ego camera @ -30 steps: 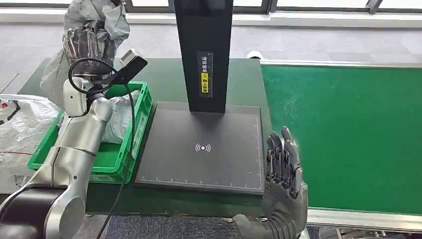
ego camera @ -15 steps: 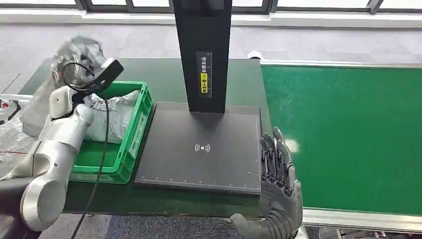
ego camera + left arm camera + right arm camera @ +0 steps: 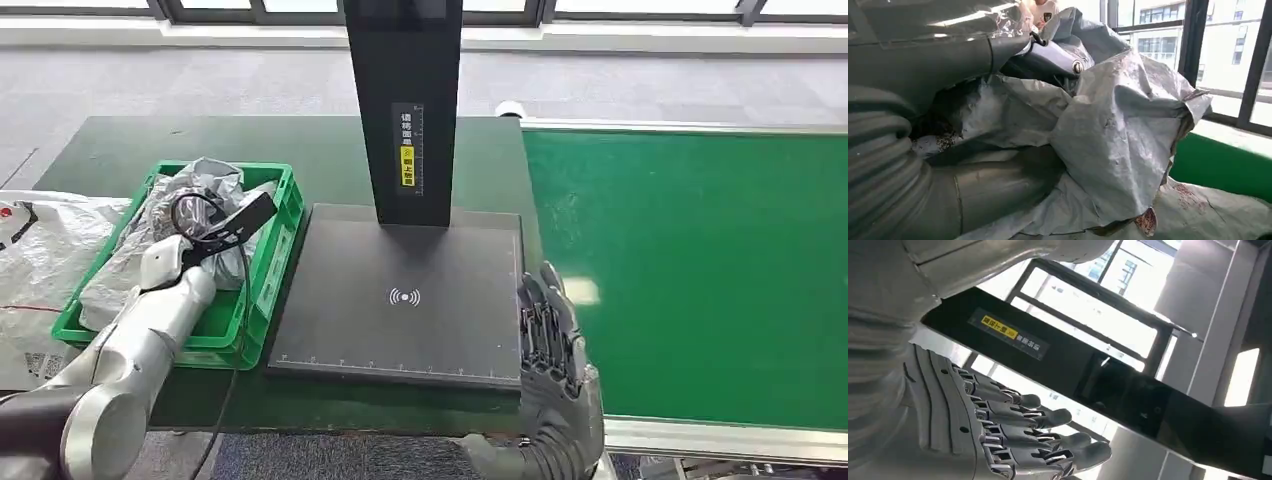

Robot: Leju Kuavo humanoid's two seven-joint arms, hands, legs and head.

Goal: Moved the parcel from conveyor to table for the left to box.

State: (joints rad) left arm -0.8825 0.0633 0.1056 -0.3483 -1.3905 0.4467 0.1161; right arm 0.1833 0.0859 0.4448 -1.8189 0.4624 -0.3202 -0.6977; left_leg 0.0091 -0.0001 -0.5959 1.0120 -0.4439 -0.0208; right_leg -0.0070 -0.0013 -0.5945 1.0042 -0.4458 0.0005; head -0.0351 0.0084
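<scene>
A green-topped table (image 3: 110,150) stands before a row of windows, with a green conveyor (image 3: 700,270) running along its right side and grey carpet beyond. The parcel (image 3: 190,215), a crumpled grey plastic mailer, now lies in the green crate (image 3: 265,285) at the table's left edge, settled on another grey bag already there. A second ago it was held high above the crate; half a second ago it was coming down over the far rim; now it sits inside the walls. In the left wrist view the left hand (image 3: 948,185) is still wrapped in the bag's folds, thumb and fingers pressed into the plastic, so it appears to keep its grip; release looks like the step in hand. That would finish the boxing part of the task.

Just right of the crate lies the black scanner pad (image 3: 400,300), with its black post (image 3: 405,100) rising from the far edge; the pad holds nothing. The right hand (image 3: 552,345) hovers upright at the pad's near right corner, fingers straight and close together, holding nothing, hardly moved over the last second. A white plastic sack (image 3: 40,250) lies off the table's left edge.
</scene>
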